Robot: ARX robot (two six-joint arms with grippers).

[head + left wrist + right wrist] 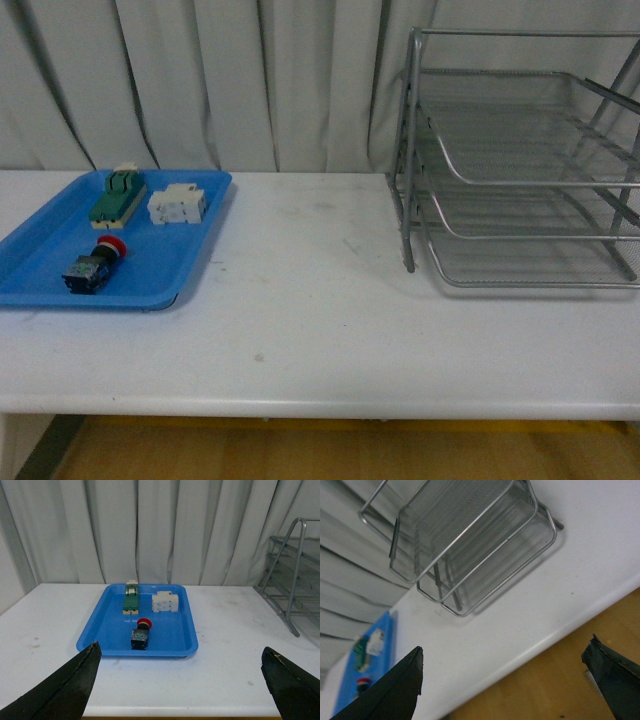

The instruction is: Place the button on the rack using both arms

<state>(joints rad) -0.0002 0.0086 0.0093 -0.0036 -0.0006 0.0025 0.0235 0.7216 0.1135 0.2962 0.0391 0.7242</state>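
Matte black tapered fingers (65,690)

Flat blue tray (40,262) sat on the left of the white surface (320,320). Green-and-cream block (119,197) lay at its far end. White block (177,205) just beside, not touching. Pale pleated curtain (200,80) behind. Wooden floor (330,455) below.

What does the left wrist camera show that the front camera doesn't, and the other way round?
Only the left wrist view shows the left tool, its two dark fingers spread wide, holding nothing. Only the front view shows the rack whole, all three tiers; the wrist view catches just its edge. Both show the blue tray on the white table, holding the button, a green-and-cream block and a white block.
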